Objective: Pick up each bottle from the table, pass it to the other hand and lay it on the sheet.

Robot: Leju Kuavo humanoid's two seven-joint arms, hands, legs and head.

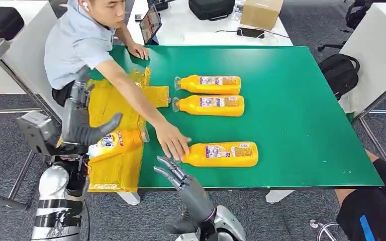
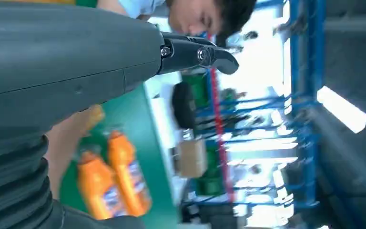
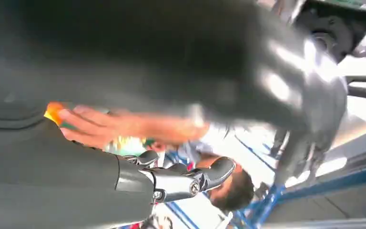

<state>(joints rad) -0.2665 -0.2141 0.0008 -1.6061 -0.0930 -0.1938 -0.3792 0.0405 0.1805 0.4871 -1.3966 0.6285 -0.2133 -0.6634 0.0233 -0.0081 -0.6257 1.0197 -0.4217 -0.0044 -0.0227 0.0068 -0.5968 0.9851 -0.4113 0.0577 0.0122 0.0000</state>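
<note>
An orange bottle [image 1: 118, 141] lies on the yellow sheet [image 1: 111, 170] at the table's left. My left hand [image 1: 86, 129] hovers at its base end, thumb spread above it and fingers straight [image 2: 198, 53], gripping nothing. A second bottle [image 1: 222, 154] lies near the front edge, and a person's hand [image 1: 173, 142] touches its neck. Just in front of that hand, my right hand [image 1: 177, 175] is open with fingers spread [image 3: 186, 180]. Two more bottles [image 1: 208, 84] [image 1: 211, 105] lie side by side farther back on the green table [image 1: 301, 115]; the left wrist view shows them too [image 2: 97, 188] [image 2: 128, 174].
The person sits at the table's far left, arm stretched across the sheet [image 1: 130, 90]. A white desk behind carries a cardboard box [image 1: 261, 12] and a black bag [image 1: 211, 7]. A backpack [image 1: 339, 70] sits on the floor at right. Another person's leg [image 1: 377, 206] is at the front right.
</note>
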